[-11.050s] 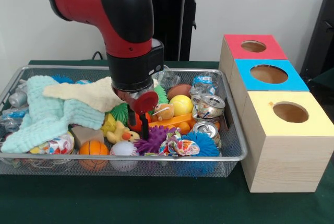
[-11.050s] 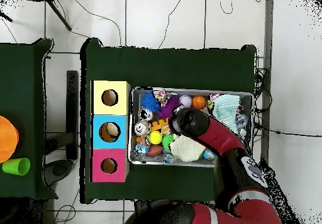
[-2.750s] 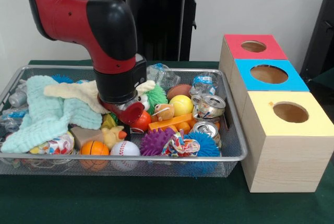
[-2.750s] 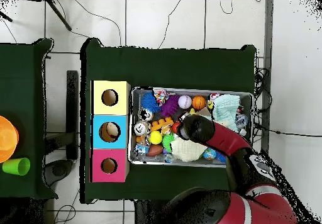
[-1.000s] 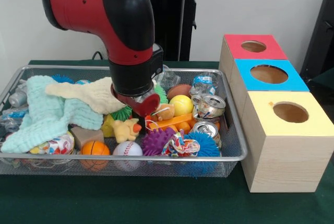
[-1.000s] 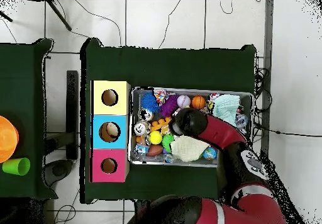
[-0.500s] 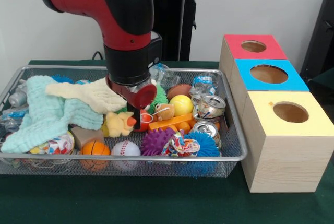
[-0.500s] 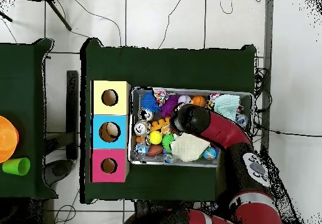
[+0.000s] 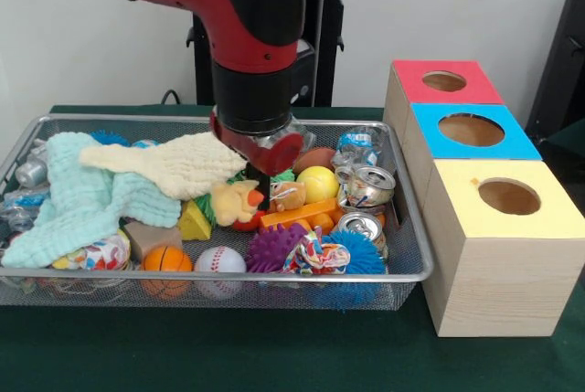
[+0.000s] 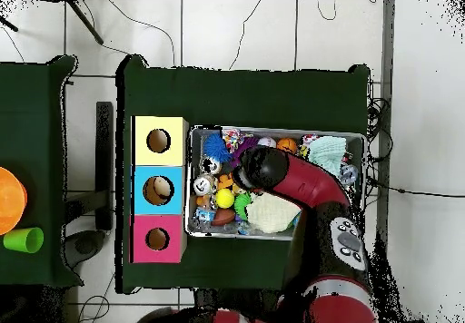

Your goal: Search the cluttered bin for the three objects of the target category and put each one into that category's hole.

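Left of the gripper lie a mint waffle cloth and a cream terry cloth, both soft and wrinkled, in the wire mesh bin. Just at the gripper's left side hangs a plush yellow duck, lifted a little over the clutter; the gripper seems closed on it, though the contact is partly hidden. To its right are a smooth yellow ball and dented metal cans. Far to the right stand three wooden boxes; I judge the duck must travel that way, to the yellow box, blue box or red box.

Toys crowd the bin; three box holes gape unobstructed.
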Motion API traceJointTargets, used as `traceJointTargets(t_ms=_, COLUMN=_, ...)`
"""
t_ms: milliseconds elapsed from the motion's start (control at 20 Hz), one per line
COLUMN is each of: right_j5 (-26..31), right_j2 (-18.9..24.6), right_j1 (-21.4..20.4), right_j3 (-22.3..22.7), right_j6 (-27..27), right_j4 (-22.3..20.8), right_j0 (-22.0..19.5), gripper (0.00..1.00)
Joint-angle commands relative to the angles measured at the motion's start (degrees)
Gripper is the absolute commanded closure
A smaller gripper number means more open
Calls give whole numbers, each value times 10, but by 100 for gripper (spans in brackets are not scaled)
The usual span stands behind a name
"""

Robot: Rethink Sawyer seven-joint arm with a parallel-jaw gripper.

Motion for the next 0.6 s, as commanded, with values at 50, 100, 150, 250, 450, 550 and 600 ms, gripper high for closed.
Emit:
traceJointTargets(t_ms=50, right_j5=64, right_j2=-30, right_j1=10, right_j3=-22, right_j6=178, right_j4=49, right_j0=63, gripper=100)
traceJointTargets(t_ms=100, right_j5=67, right_j2=-33, right_j1=11, right_j3=-24, right_j6=181, right_j4=54, right_j0=67, gripper=100)
traceJointTargets(t_ms=150, right_j5=69, right_j2=-38, right_j1=12, right_j3=-24, right_j6=185, right_j4=61, right_j0=74, gripper=100)
traceJointTargets(t_ms=250, right_j5=70, right_j2=-44, right_j1=14, right_j3=-25, right_j6=188, right_j4=73, right_j0=83, gripper=100)
traceJointTargets(t_ms=450, right_j5=74, right_j2=-65, right_j1=19, right_j3=-30, right_j6=204, right_j4=93, right_j0=108, gripper=100)
traceJointTargets(t_ms=550, right_j5=78, right_j2=-73, right_j1=20, right_j3=-33, right_j6=208, right_j4=103, right_j0=118, gripper=100)
traceJointTargets(t_ms=600, right_j5=80, right_j2=-78, right_j1=20, right_j3=-34, right_j6=209, right_j4=107, right_j0=122, gripper=100)
